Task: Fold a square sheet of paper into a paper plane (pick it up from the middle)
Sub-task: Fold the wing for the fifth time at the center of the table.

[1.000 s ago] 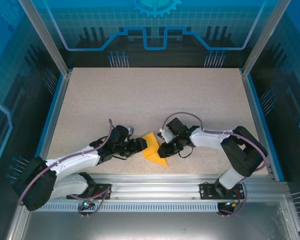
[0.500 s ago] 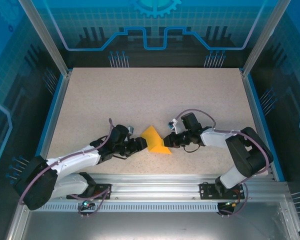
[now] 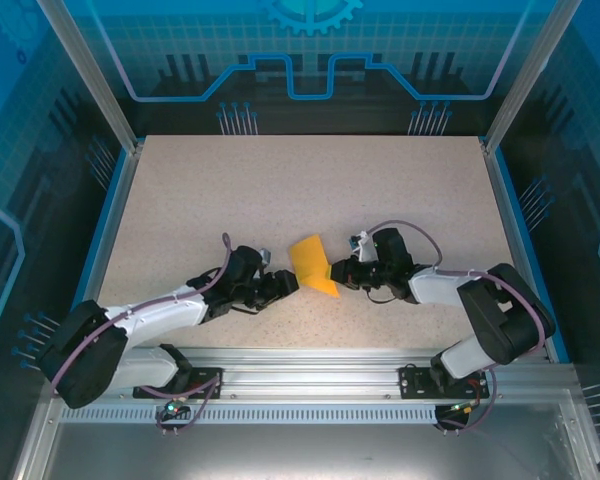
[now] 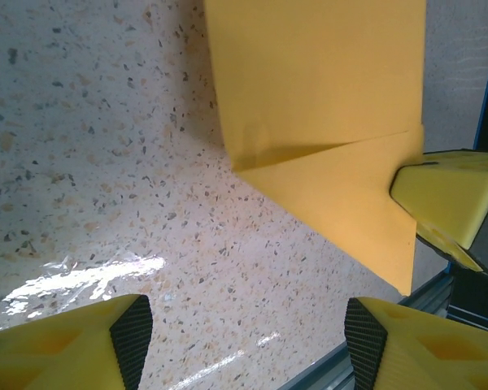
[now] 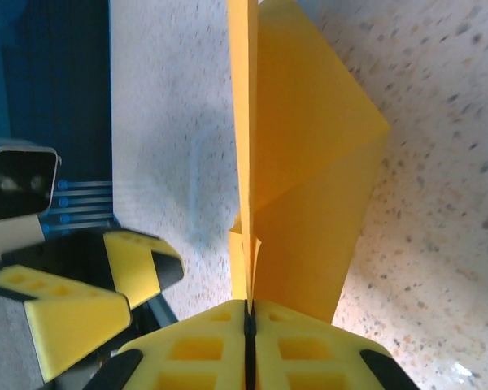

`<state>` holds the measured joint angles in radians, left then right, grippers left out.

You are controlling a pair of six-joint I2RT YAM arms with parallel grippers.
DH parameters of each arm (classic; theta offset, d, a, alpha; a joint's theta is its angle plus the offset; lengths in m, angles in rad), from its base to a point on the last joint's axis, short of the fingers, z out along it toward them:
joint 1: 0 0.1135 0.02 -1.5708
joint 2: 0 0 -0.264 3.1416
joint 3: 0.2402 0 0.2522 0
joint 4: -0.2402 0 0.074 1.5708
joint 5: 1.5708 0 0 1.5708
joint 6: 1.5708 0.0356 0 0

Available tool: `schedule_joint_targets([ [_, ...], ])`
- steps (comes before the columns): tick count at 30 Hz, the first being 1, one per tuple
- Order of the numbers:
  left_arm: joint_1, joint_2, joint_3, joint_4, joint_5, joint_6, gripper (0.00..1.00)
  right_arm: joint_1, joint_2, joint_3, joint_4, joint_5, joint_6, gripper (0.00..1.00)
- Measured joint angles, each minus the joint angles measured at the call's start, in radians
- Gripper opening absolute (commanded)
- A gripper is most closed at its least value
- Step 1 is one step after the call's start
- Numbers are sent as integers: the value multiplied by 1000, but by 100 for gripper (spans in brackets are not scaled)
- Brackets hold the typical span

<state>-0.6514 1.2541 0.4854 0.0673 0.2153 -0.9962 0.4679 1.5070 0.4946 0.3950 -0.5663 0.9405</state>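
**A:** How many pieces of paper are on the table?

**B:** One. It is a thin orange-yellow sheet of paper [image 3: 313, 264], partly folded. It sits just below the middle of the overhead view, on the speckled beige tabletop [image 3: 280, 180].

**A:** And how many grippers are near it?

**B:** Two, one on each side. The right gripper [image 5: 248, 313], black with yellow finger pads, reaches in from the right of the overhead view. Its two jaws are pressed flat together on one end of the sheet, with the paper pinched between them. In the right wrist view the clamped fold runs up the centre of the frame as a thin edge. A wide panel spreads from it to the right.

**A:** What about the left one?

**B:** The left gripper [image 3: 284, 285] sits just left of the sheet, its jaws spread wide and holding nothing. In the left wrist view its two yellow fingers [image 4: 81, 345] fill the bottom corners with bare tabletop between them. The sheet lies ahead in the upper right, apart from both.

**A:** How many panels does the paper show?

**B:** Two in the left wrist view. A broad panel is at the top and a triangular flap is below it. They meet at one shadowed crease. The flap's right end meets the right gripper's yellow fingertip. I cannot tell whether the lower edge touches the table.
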Motion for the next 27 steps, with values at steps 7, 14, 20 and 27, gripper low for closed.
schedule_joint_targets([
  [7,0,58,0,41,3,-20,68,78,32,-31,-14,132,88,22],
  [14,0,70,2,45,5,-25,68,80,-22,23,-251,234,19,50],
  [20,0,70,2,45,11,-24,68,69,-182,87,-526,329,-134,41],
  [27,0,79,11,44,11,-23,67,108,-216,158,-609,253,-273,16],
])
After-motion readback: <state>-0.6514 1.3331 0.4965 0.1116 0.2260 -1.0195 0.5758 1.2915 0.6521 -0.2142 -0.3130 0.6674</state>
